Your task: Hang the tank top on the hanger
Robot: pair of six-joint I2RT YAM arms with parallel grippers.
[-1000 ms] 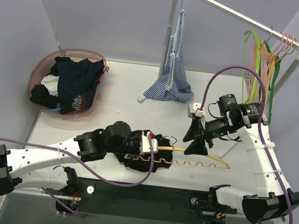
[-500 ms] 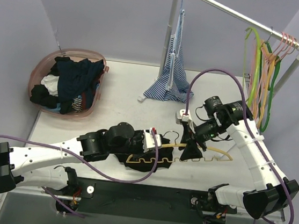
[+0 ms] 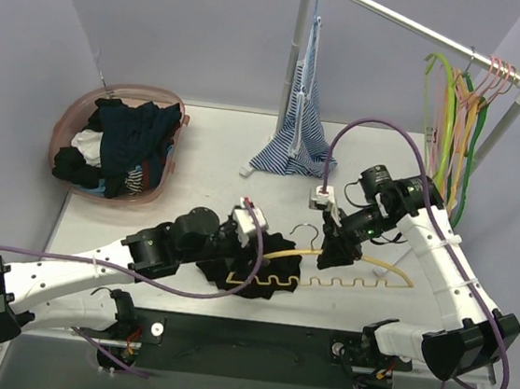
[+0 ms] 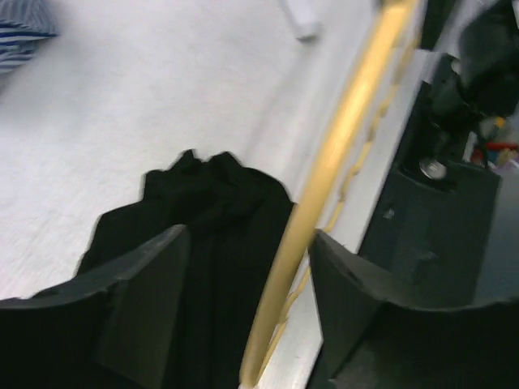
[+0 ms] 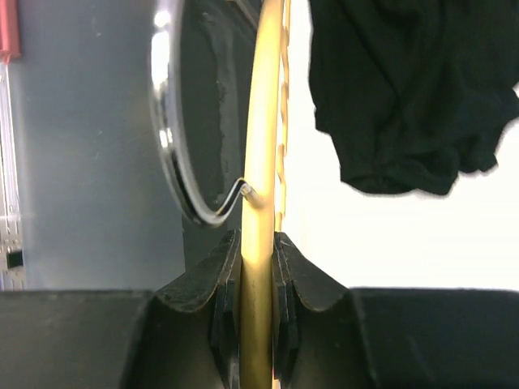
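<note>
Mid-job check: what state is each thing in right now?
hanger, held at mid-arch, roughly flat.
tank top, crumpled on the table at the hanger's end.
left claw, open, straddling the hanger's bar.
right claw, shut on the hanger.
striped garment, hanging from the rail.
basket, full of clothes.

A pink basket (image 3: 71, 117) of clothes (image 3: 124, 146) sits at the tabletop's (image 3: 204, 188) far left corner. A striped garment (image 3: 298, 124) and green and orange hangers (image 3: 459, 95) hang on the far-edge rail (image 3: 420, 30).
</note>
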